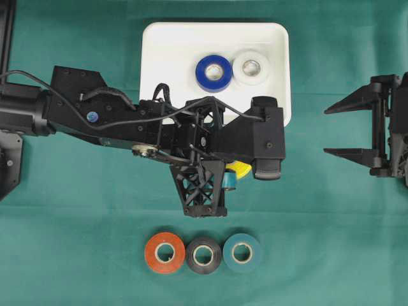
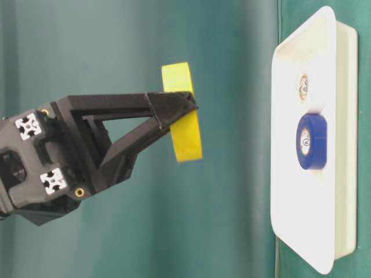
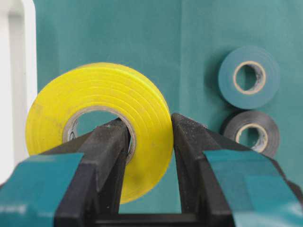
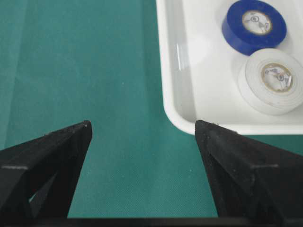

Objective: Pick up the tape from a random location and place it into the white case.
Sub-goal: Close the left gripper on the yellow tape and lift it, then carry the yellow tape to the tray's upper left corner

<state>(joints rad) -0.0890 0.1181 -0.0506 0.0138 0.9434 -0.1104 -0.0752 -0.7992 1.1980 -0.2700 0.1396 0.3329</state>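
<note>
A yellow tape roll point(image 3: 94, 94) hangs roughly flat above the green cloth, and my left gripper point(image 3: 149, 125) is shut on it. One finger goes through the roll's hole and the other presses on its outer face. From overhead the yellow tape point(image 1: 237, 168) peeks out under the left gripper point(image 1: 236, 175), just in front of the white case point(image 1: 153, 38). The table-level view shows the tape point(image 2: 182, 116) lifted and short of the case point(image 2: 290, 191). A blue roll point(image 1: 213, 72) and a white roll point(image 1: 250, 67) lie in the case. My right gripper point(image 1: 326, 131) stands open and empty to the case's right.
Three rolls lie in a row near the front edge: orange point(image 1: 163, 252), black point(image 1: 204, 255) and teal point(image 1: 242, 252). The left wrist view shows the teal roll point(image 3: 248, 76) and the black roll point(image 3: 251, 135) beyond the fingers.
</note>
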